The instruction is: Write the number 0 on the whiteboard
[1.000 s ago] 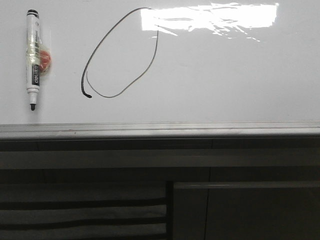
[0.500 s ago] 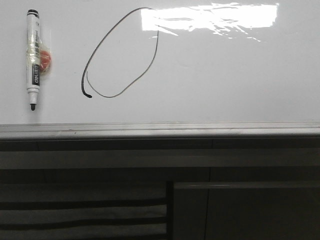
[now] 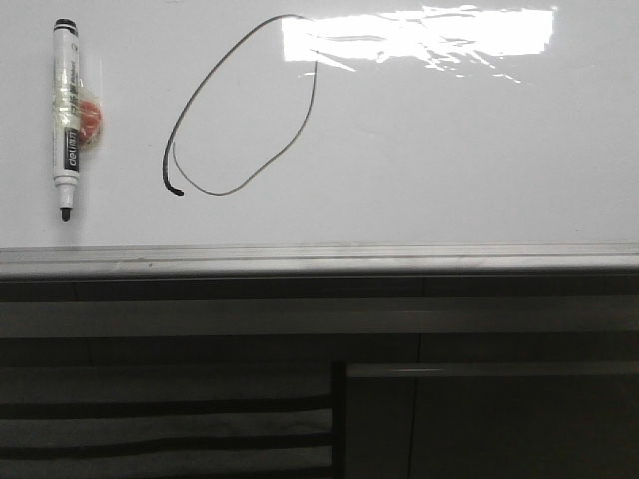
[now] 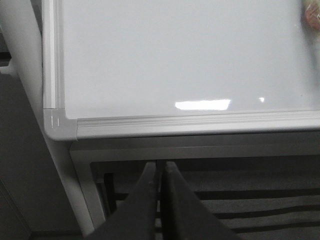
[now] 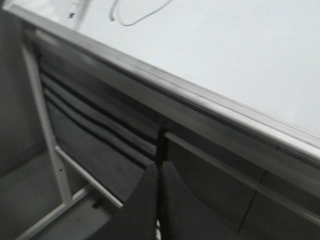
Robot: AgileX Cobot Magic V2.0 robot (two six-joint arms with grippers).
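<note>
The number 0 [image 3: 243,105] is a thin black tilted oval loop on the whiteboard [image 3: 449,160], its ends overlapping at a dark blob at the lower left. Part of its line shows in the right wrist view [image 5: 135,17]. A white marker pen [image 3: 67,115] with a black tip lies on the board at the far left, tip toward me, a small orange-red piece beside it. My left gripper [image 4: 161,165] is shut and empty, below the board's near left corner [image 4: 60,122]. My right gripper [image 5: 159,166] is shut and empty, below the board's front rail [image 5: 200,97].
The silver aluminium rail [image 3: 319,257] runs along the board's front edge. Below it are dark grey panels and slats [image 3: 170,419] and a grey metal frame [image 5: 50,150]. A bright light patch [image 3: 419,35] reflects on the board at the back.
</note>
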